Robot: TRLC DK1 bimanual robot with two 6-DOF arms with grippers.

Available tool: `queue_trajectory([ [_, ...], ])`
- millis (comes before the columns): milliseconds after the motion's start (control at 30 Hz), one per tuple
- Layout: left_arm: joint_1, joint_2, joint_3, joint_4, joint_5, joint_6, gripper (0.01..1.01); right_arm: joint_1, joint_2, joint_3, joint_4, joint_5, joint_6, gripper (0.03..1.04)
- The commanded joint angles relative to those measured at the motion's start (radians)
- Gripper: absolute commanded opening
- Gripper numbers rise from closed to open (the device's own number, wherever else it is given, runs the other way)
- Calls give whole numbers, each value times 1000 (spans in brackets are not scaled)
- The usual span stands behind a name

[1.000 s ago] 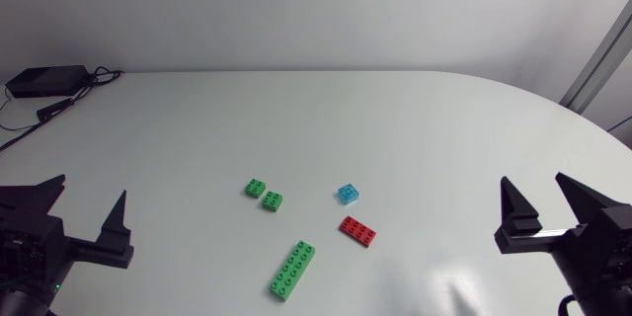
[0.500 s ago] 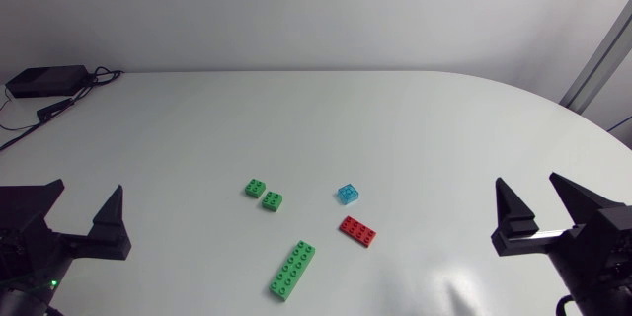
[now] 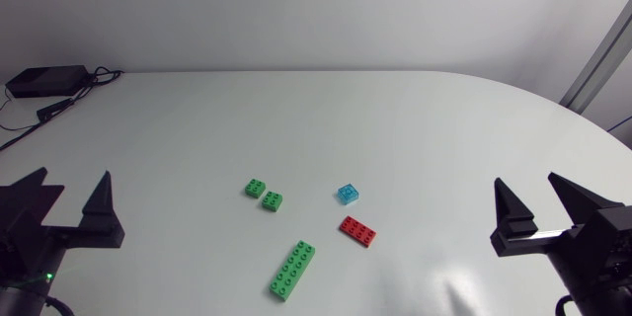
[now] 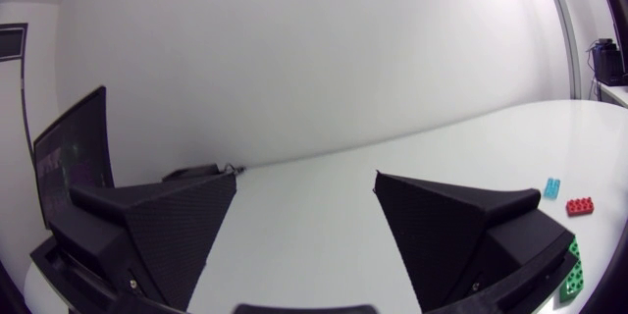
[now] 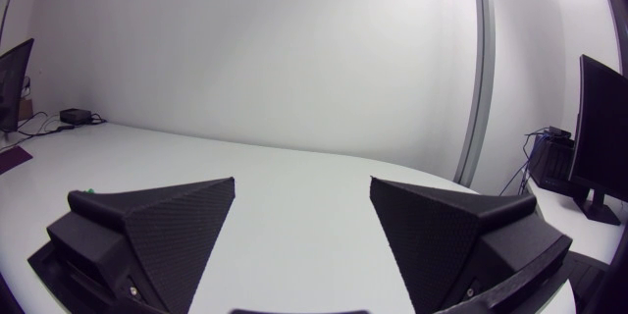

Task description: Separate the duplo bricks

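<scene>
With the overhead view as a clock face, twelve at the far edge, a black box [image 3: 43, 80] with cables sits on the white table [image 3: 395, 118] at about ten o'clock. The left gripper [image 3: 74, 172] is low at eight o'clock, its two wedge fingers spread wide with nothing between them; its own camera shows the same gap [image 4: 306, 177]. Near the centre, a small green brick [image 3: 255, 188] lies with a second green brick [image 3: 273, 200] just beside it at its four o'clock, corner to corner; whether they touch cannot be told. The long green brick [image 3: 293, 270] lies flat toward six o'clock, pointing toward one o'clock. The blue brick [image 3: 348, 194] sits just right of centre, and the red brick [image 3: 357, 230] lies near it at its five o'clock, apart from it. The right gripper [image 3: 526, 179] is at four o'clock, well apart from the bricks, fingers likewise spread and empty, as its wrist view confirms [image 5: 302, 182].
</scene>
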Motion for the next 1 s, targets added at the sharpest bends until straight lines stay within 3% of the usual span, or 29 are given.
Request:
queue_trajectory([
  [0,2,-20,-38,68,-12,61,985,11,-7,-39,-14,-4,22,993],
  [267,-70,-18,-38,19,-11,142,985,13,-7,-38,-15,-4,22,993],
  [467,-3,-18,-38,16,-11,151,985,8,-7,-38,-14,-4,22,993],
  [633,73,-15,-38,16,-12,58,985,-5,-7,-39,-14,-4,22,993],
  [700,69,-14,-38,16,-11,45,985,-5,-7,-38,-14,-4,22,993],
  [800,62,-12,-38,16,-11,-96,985,-5,-7,-39,-14,-4,22,993],
  [967,53,-11,-38,16,-11,-117,985,-10,-7,-38,-15,-4,22,993],
])
